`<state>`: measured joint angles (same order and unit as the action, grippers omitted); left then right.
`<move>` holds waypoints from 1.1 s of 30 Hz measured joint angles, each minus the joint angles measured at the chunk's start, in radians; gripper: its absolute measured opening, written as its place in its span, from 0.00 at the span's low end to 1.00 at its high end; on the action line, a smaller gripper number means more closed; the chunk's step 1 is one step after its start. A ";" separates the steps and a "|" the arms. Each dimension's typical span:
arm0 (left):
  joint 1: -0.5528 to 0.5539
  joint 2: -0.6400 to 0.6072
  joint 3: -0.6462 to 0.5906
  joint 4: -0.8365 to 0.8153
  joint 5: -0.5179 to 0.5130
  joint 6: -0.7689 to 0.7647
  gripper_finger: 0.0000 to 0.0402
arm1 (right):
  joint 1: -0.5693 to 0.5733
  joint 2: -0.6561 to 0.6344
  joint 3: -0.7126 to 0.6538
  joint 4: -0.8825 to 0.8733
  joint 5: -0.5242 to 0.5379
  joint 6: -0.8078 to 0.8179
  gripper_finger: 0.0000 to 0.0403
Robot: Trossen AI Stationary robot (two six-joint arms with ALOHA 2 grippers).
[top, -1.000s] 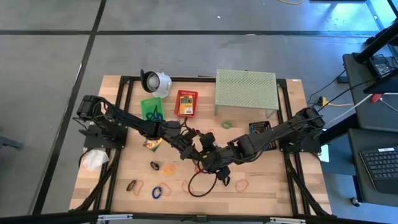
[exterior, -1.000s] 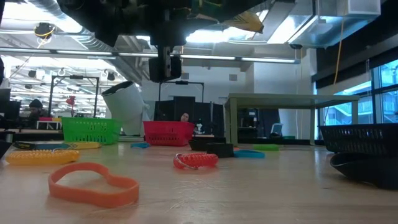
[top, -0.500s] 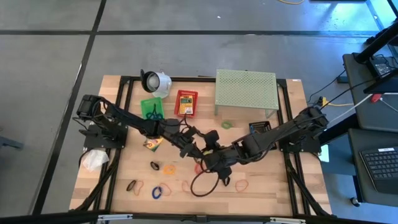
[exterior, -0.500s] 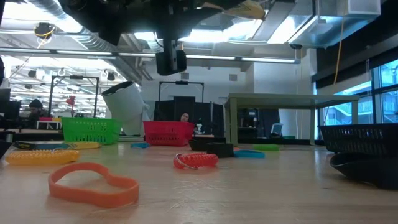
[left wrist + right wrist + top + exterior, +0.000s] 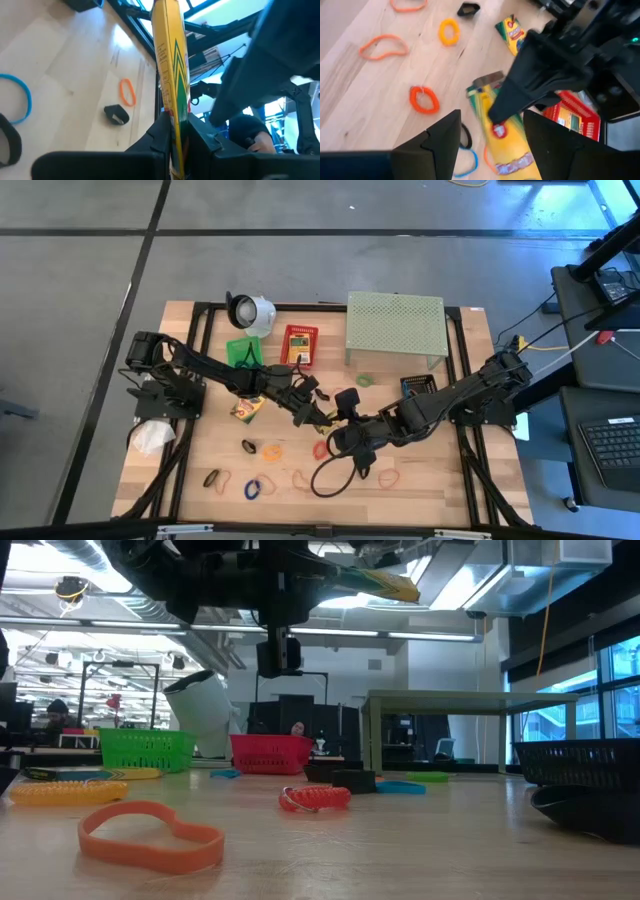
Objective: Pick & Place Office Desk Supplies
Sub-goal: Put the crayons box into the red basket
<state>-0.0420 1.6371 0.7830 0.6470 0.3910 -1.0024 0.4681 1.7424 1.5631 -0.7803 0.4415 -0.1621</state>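
A crayon box (image 5: pixel 172 85) is being held edge-on between the closed fingers of the left gripper (image 5: pixel 318 416), lifted off the table (image 5: pixel 440 480) near the middle of the high view. In the right wrist view the same box is being seen from above, pinched at one end by the left arm's dark fingers. The right gripper (image 5: pixel 345 442) is being held just beside it, slightly lower right in the high view, with its fingers about half open and nothing between them.

The task is judged to be partly done. A red basket (image 5: pixel 298 346) in the upper middle of the high view is already being filled with one crayon box, and a green basket (image 5: pixel 243 353) to its left is holding a dark item. Much is left: a second crayon box (image 5: pixel 245 411) is lying on the wood left of centre, and loose bands are scattered along the lower part of the high view, among them a red band (image 5: pixel 320 449), an orange band (image 5: pixel 387 477), a blue band (image 5: pixel 253 488) and a black band (image 5: pixel 249 446). A black basket (image 5: pixel 418 385) is sitting at the right, below the green shelf (image 5: pixel 395 322).
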 joint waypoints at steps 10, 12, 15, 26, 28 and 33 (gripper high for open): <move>0.106 -0.020 0.000 -0.046 0.068 0.071 0.08 | 0.041 -0.026 -0.003 -0.112 0.045 0.161 0.53; 0.131 -0.059 0.000 -0.094 0.081 0.111 0.08 | 0.048 -0.037 -0.003 -0.137 0.045 0.205 0.53; 0.165 -0.148 -0.004 -0.204 0.068 0.193 0.08 | 0.056 -0.048 -0.003 -0.171 0.049 0.259 0.53; 0.294 -0.482 -0.008 -0.796 -0.319 0.474 0.08 | 0.066 -0.091 -0.003 -0.259 0.049 0.428 0.53; 0.334 -0.498 -0.008 -0.858 -0.352 0.492 0.08 | 0.066 -0.091 -0.014 -0.269 0.050 0.461 0.53; 0.424 -0.483 -0.009 -0.885 -0.345 0.523 0.08 | 0.074 -0.092 -0.095 -0.258 0.041 0.551 0.53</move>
<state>0.3822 1.1540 0.7739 -0.2376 0.0463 -0.4789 0.5417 1.6505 1.4680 -1.0386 0.4828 0.3885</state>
